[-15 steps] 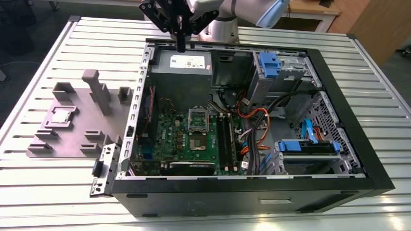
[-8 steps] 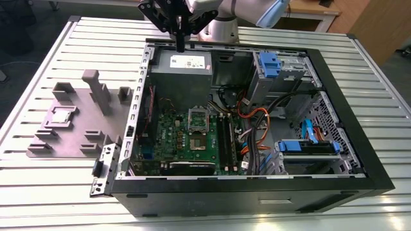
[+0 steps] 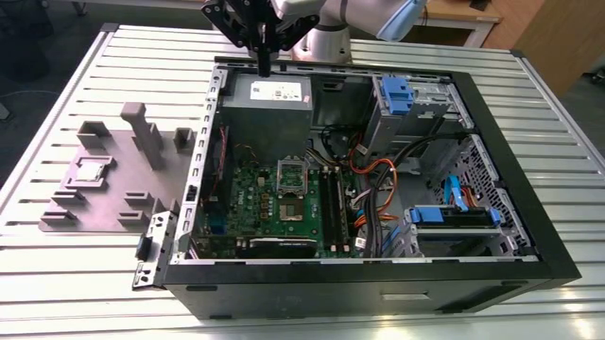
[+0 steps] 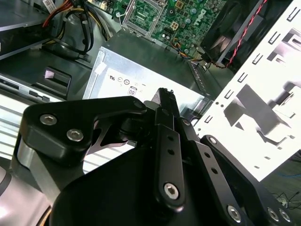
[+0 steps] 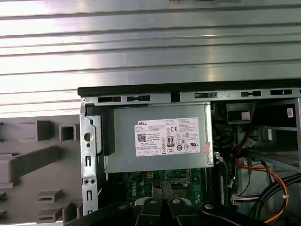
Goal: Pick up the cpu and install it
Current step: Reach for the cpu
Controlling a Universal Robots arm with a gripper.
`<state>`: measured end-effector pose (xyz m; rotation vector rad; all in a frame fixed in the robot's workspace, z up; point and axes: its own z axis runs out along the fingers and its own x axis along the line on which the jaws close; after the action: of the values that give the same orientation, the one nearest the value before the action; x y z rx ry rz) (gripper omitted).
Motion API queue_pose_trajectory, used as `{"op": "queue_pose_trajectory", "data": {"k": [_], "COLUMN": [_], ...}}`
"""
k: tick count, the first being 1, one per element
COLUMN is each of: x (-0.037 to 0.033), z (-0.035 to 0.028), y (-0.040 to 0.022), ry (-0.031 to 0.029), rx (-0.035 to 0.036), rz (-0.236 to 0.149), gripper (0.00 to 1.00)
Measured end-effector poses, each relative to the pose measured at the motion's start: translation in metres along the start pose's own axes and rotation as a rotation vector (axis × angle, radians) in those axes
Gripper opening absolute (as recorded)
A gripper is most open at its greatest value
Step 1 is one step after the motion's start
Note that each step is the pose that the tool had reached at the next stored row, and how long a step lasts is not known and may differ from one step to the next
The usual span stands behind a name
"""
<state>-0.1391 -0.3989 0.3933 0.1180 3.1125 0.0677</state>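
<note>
Lying flat, top upward, the cpu (image 3: 95,172) rests on a grey fixture (image 3: 118,207).

Bright light glared off the ribbed surface (image 5: 150,56) in the first wrist view; the case (image 3: 378,290) interior sat in shadow, its perforated wall (image 4: 263,84) washed white.

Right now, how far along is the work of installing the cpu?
Done: nothing yet; the cpu lies on the grey fixture outside the case. In hand: the gripper hovers over the power supply box, apart from the cpu. Left: both the pickup and the installing on the green motherboard.
</note>
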Motion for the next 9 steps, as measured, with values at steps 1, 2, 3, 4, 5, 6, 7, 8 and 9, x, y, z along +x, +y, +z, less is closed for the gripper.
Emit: {"op": "queue_pose_trajectory", "data": {"k": [1,2,3,4,5,6,7,8,9], "x": [0.0002,0.0004,0.0005,0.0007,0.0009,0.0011,0.0013,0.0015,0.0017], "z": [0.0,0.0,0.0,0.0,0.0,0.0,-0.0001,-0.0001,-0.0001], "y": [0.0,0.0,0.0,0.0,-0.0001,-0.0001,-0.0001,-0.0001,-0.0001], "ry": [0.0,0.0,0.0,0.0001,0.0,0.0,0.0,0.0,0.0], "rx": [0.0,0.0,0.0,0.0001,0.0,0.0001,0.0,0.0001,0.0], "rz": [0.0,0.0,0.0,0.0,0.0,0.0,0.0,0.0,0.0], "gripper": [0.11,0.11,0.11,0.11,0.11,0.11,0.11,0.11,0.11]}}
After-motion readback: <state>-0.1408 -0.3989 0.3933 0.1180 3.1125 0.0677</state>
